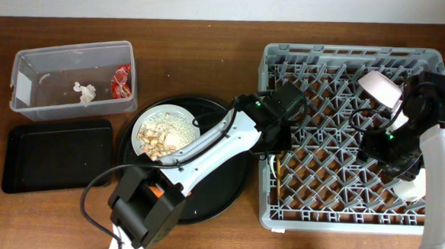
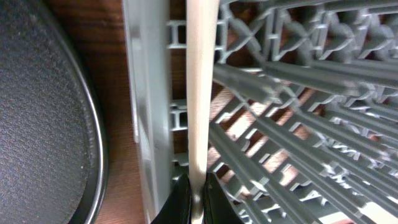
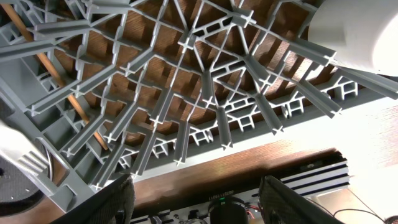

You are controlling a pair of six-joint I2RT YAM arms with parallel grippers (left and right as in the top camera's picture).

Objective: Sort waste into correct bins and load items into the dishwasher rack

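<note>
The grey dishwasher rack [image 1: 340, 214] fills the right side. My left gripper [image 1: 276, 146] is over its left edge, shut on a long pale strip [image 2: 200, 93] that looks like the white fork's handle. Wooden chopsticks [image 1: 276, 177] lie inside the rack's left side and also show in the right wrist view [image 3: 57, 71]. A pink-white bowl [image 1: 381, 88] leans at the rack's back right. My right gripper [image 1: 393, 152] is open and empty above the rack floor [image 3: 186, 106]. A white cup [image 1: 410, 188] sits partly under it. The white plate [image 1: 142, 132] holds rice and beige scraps [image 1: 164, 137].
The plate sits on a large round black tray [image 1: 227, 186]. The clear tub [image 1: 26, 91] at the back left holds a crumpled napkin [image 1: 84, 93] and a red wrapper [image 1: 122, 81]. A flat black tray [image 1: 57, 158] lies in front of it. A white rounded dish [image 3: 354, 31] shows in the right wrist view.
</note>
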